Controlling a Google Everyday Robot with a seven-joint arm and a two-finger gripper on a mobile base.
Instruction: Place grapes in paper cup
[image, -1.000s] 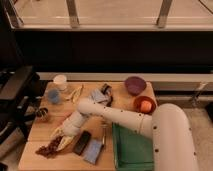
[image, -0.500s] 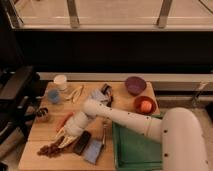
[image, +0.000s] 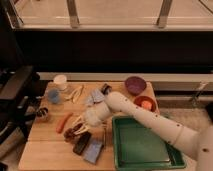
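On the near right of the bench (image: 47, 150) lies a green tray (image: 146, 146). Left of it, the end effector (image: 79, 123) grips the grapes (image: 72, 132) beside a carrot (image: 64, 122). Farther right, a red bowl (image: 145, 100) holds something orange. The paper cup (image: 60, 81) stands far left, well apart.

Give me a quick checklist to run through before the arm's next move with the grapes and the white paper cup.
1. Gripper at the grapes: ok, it is raised with the bunch in its fingers.
2. Firm hold on the grapes: ok, they have come up with the gripper.
3. Paper cup upright: ok, it stands at the back left.
4. Inside of the cup free: cannot tell, its inside does not show.
5. Straight low path to the cup: not ok. The carrot and the blue cup lie between, so staying raised looks wise.
6. Grapes in the cup: not ok, they are not in it yet.
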